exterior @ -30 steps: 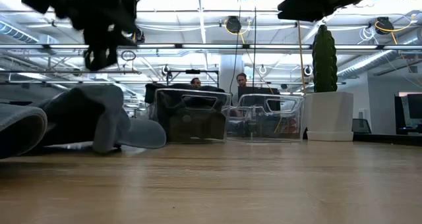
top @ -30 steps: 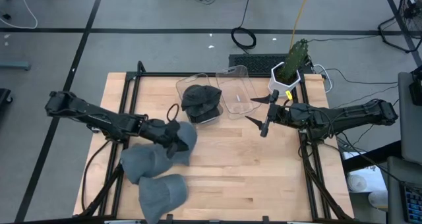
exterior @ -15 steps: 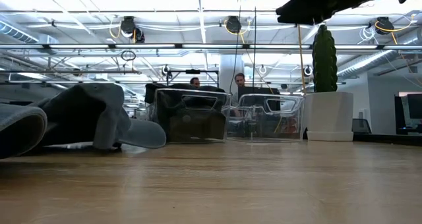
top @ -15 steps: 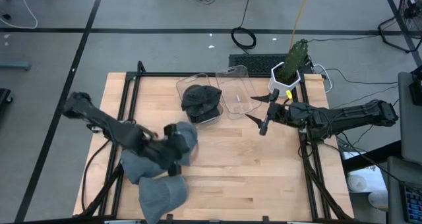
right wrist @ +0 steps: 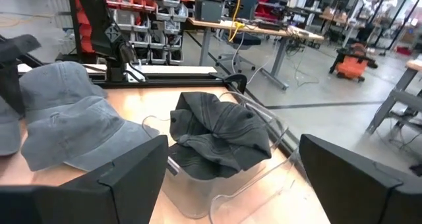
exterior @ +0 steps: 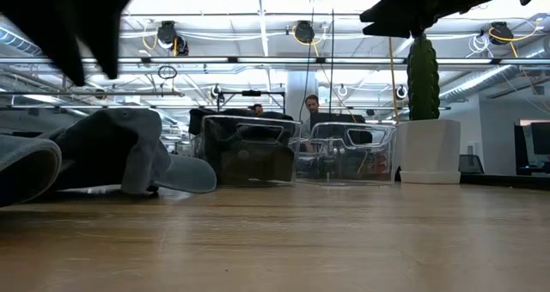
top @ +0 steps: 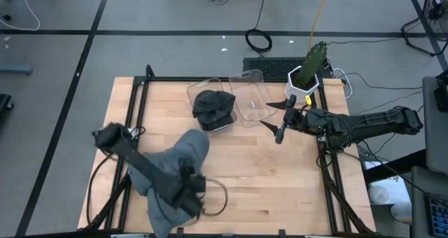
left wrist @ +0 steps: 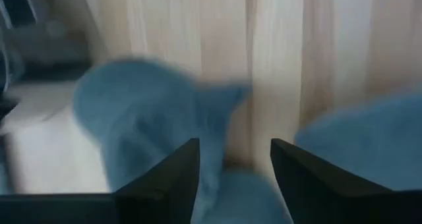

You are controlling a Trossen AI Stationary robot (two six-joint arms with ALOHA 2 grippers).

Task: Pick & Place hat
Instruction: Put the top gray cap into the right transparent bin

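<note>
- Spreading across the middle of the room is a pale wooden table [top: 266,182] on a black frame, with both dark arms reaching in over it.
- Lying on the left half of the table is a heap of grey hats [top: 183,148]; the hat nearest the bins sits against the others with its brim toward the bins, and the low view shows its brim [exterior: 185,173] flat on the wood.
- The left arm crosses that heap on a slant, and the left gripper [top: 187,196] hangs over the hats at the near edge. Its wrist view shows both fingers [left wrist: 175,178] apart with only blurred blue-grey cloth below them, nothing between them.
- The right arm stretches in from the right side, and the right gripper [top: 278,119] hovers just beside the bins with its jaws spread wide and empty.
- Two clear plastic bins stand side by side at the far edge. The left bin [top: 201,91] holds a crumpled dark hat [top: 212,105] that fills most of it; the right bin [top: 253,98] shows nothing inside.
- A cactus [top: 313,61] in a white pot [top: 302,87] stands at the far right corner, near the right arm.
- A black cable loop [top: 217,199] sticks out from the left gripper above the wood.
- Beyond the table, a person [exterior: 314,105] shows behind the bins.
</note>
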